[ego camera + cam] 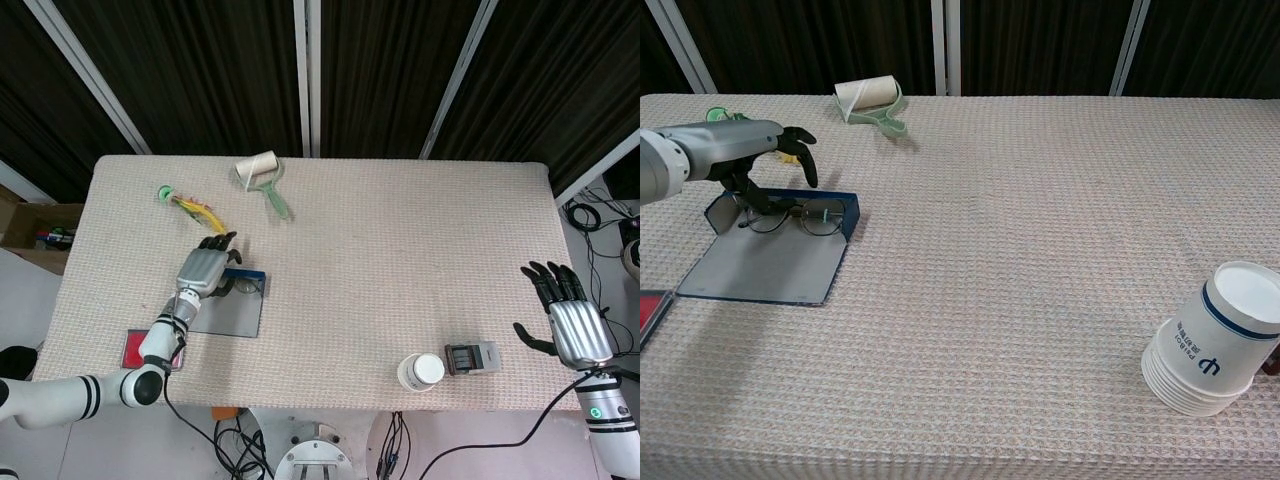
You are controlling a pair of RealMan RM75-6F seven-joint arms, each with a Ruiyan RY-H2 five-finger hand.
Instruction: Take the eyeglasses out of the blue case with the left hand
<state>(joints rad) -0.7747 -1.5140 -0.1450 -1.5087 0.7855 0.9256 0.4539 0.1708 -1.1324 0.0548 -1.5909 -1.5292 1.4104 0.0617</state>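
Table: a beige woven cloth (1040, 250) is covering it, with dark curtains hanging behind.
Left fingers (800, 150): they are spreading apart and curving downward, gripping nothing.
Left hand (735, 145): it is hovering over the far left end of the blue case (770, 262).
Eyeglasses (795, 216): they are lying in the open case, against its raised far edge.
Right hand (572, 318): it is hanging beyond the table's right edge, fingers splayed, holding nothing.
Paper cups (1215, 345): they are standing stacked near the front right.
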